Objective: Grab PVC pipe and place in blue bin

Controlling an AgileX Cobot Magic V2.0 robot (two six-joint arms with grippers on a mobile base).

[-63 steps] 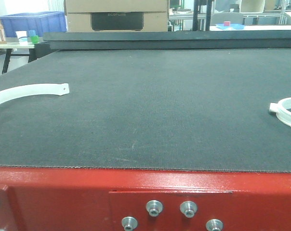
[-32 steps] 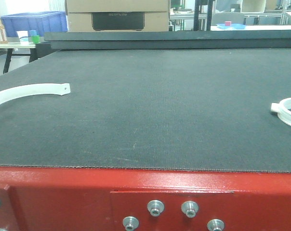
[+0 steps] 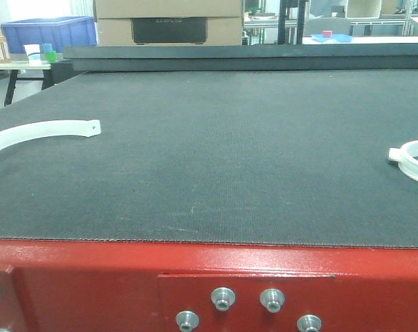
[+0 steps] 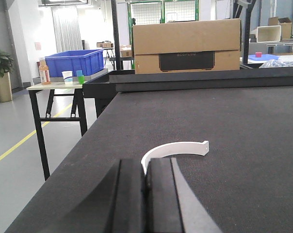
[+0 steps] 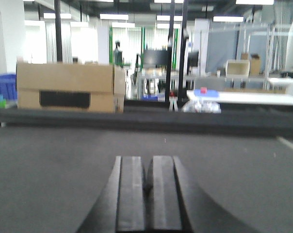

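Because everything in the front view sits a touch further right than a second ago and has hardly moved in the last half second, we judge that our base or camera made a small shift and has now settled, with nothing on the table itself disturbed. The dark mat [image 3: 230, 152] fills most of the scene above the red frame [image 3: 91, 283], and a cardboard box [image 3: 167, 21] stands beyond its far edge. The blue bin [image 3: 46, 33] is on a side table [image 4: 64, 85] off the far left corner, well apart from anything we could grasp. The PVC pipe [image 3: 36, 133], which we take to be the white curved piece, lies flat near the mat's left edge; the left wrist view shows it [image 4: 175, 149] just beyond our left gripper [image 4: 146, 204]. A white ring [image 3: 416, 159] lies at the right edge, partly cut off. The left gripper's fingers are pressed together with nothing between them. The right gripper [image 5: 147, 199] is likewise closed and empty, with only bare mat ahead. We judge the task is still at its start: the pipe is ungrasped, so the left jaws must part before they can take it.
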